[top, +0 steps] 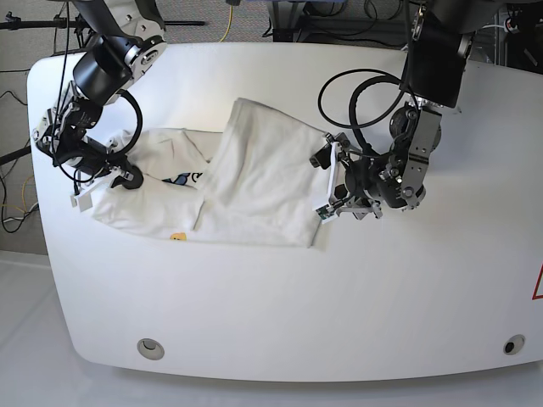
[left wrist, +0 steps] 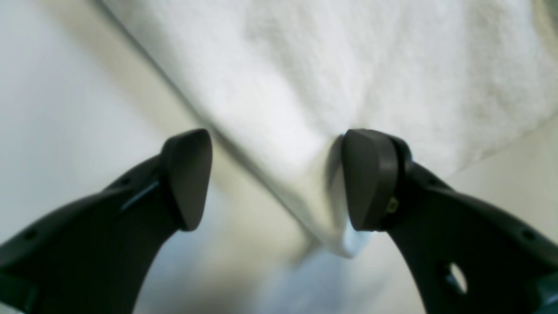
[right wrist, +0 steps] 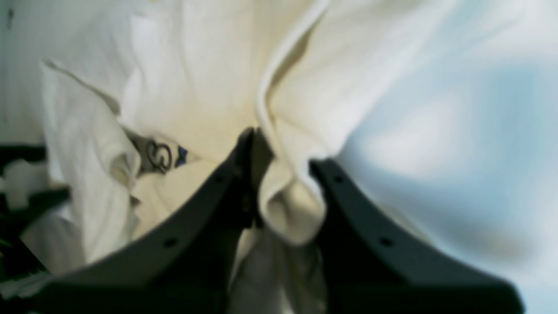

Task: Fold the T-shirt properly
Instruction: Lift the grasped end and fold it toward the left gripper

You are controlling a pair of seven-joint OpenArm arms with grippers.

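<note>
On the white counter the T-shirt lies partly folded, its wider half doubled over toward the middle so that a thick white panel covers most of the printed graphic; only a sliver of blue and black print shows at the edge of that panel, and a small yellow-orange mark sits near the shirt's front edge. At the shirt's end nearest the counter's rounded corner, the right gripper is closed on a bunched fold of the white cloth (the wrist view shows a seamed hem pinched between the dark fingers, with loose fabric bulging out below them). A bit of dark lettering shows in the crumpled cloth just beside that grip. At the opposite end of the shirt, the left gripper stands partly open, one finger above the shirt's corner and the other over bare counter just beside the folded edge, which runs between the two. It holds nothing.
</note>
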